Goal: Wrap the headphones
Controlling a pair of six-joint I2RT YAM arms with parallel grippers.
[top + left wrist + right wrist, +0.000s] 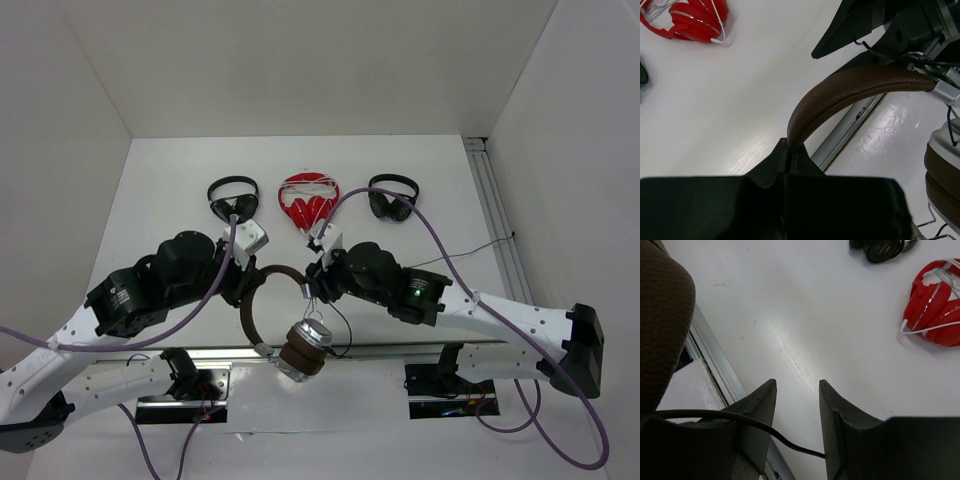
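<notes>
The headphones [247,318] hang above the table's near edge, their brown headband [850,87] arching up and the silver cups with brown pads [305,350] dangling below. My left gripper [789,148] is shut on the middle of the headband. Just right of the headband, my right gripper [796,385] stands open, and the thin dark cable [790,442] runs loosely across the gap between its fingers. In the right wrist view the headband's textured brown surface [660,315] fills the left edge.
At the back of the table lie a red pair with a white cord [308,200] and two small black pairs [233,198] [392,197]. A metal rail [400,352] runs along the near edge and another [495,210] along the right side.
</notes>
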